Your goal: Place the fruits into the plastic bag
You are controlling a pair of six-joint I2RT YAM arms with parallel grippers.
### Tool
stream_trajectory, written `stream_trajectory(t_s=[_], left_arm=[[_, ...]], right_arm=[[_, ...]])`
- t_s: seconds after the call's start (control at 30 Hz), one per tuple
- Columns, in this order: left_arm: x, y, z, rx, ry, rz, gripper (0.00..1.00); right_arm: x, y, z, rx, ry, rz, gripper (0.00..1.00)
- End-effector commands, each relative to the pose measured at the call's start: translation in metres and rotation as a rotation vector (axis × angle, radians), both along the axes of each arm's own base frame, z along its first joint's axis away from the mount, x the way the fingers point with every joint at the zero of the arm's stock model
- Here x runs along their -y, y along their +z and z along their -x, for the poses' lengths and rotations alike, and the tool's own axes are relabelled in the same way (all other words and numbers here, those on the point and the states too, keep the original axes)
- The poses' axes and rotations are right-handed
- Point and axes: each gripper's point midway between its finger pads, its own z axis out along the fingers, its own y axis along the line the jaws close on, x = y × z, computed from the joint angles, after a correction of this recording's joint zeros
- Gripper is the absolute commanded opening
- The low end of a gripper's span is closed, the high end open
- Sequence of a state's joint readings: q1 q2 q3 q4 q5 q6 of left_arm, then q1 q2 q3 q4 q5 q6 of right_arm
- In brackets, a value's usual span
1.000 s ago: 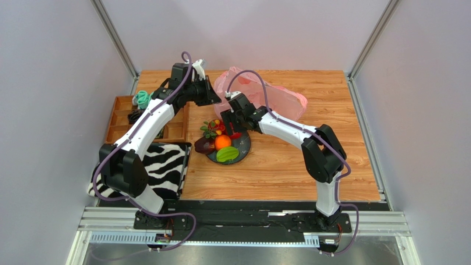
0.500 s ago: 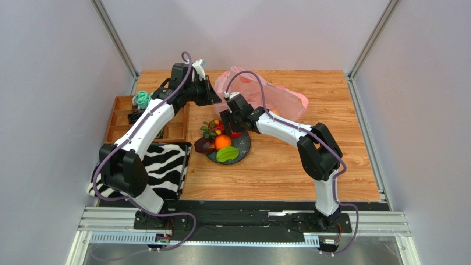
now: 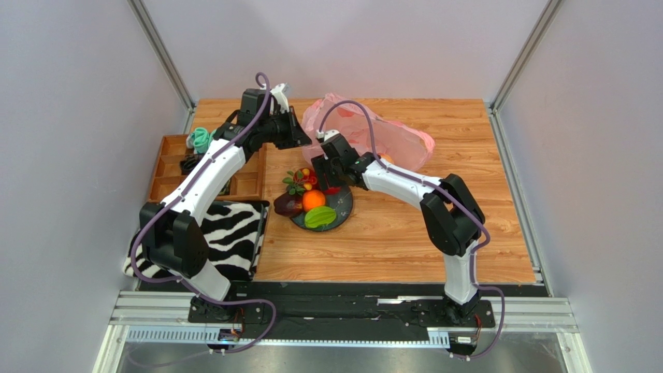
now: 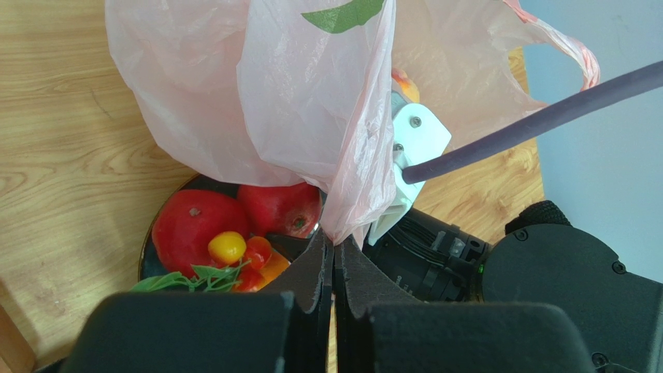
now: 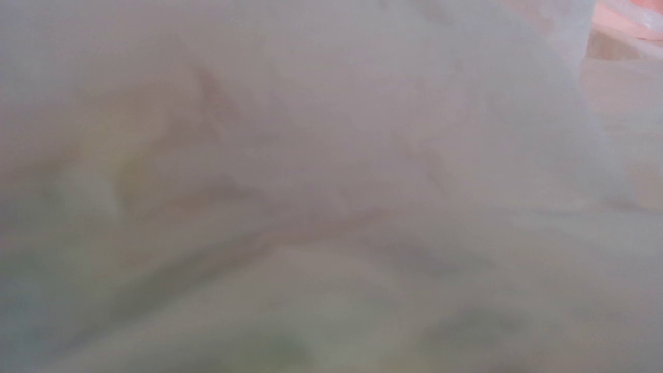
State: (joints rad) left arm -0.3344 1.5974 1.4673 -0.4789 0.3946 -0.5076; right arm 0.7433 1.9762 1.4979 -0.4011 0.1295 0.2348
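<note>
Fruits [image 3: 314, 203] sit on the dark plate [image 3: 343, 211], mid-table. Right gripper [image 3: 321, 177] hangs over its far edge; film blinds its camera, but its jaws are spread. Just beyond, left gripper [image 4: 335, 247] pinches the rim of the plastic bag [image 3: 397, 138], fingers [image 4: 310, 272] pressed together. I'd hold that mouth high and grab 1 fruit squarely.

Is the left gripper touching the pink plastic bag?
Touching. The left wrist view shows the left gripper shut on a fold of the plastic bag.

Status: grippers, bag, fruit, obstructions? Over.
Left gripper shut on plastic bag rim. Right gripper over plate, jaws spread. Fruits on plate. Bag film covers right wrist view.
</note>
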Motion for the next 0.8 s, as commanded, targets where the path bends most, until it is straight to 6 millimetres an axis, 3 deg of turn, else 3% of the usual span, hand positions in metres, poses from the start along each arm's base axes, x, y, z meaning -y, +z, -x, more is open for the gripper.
stream_trajectory(t_s=[0.0, 0.5, 0.77], left_arm=[[0.004, 0.024, 0.001, 0.065, -0.012, 0.03, 0.0], [0.004, 0.019, -0.003, 0.056, -0.01, 0.025, 0.0], [0.006, 0.019, -0.004, 0.05, -0.009, 0.03, 0.0]], right_arm=[[0.022, 0.019, -0.007, 0.081, -0.035, 0.044, 0.4], [0.027, 0.046, 0.01, 0.102, 0.004, -0.009, 0.38], [0.027, 0.073, 0.042, 0.106, 0.093, -0.103, 0.37]])
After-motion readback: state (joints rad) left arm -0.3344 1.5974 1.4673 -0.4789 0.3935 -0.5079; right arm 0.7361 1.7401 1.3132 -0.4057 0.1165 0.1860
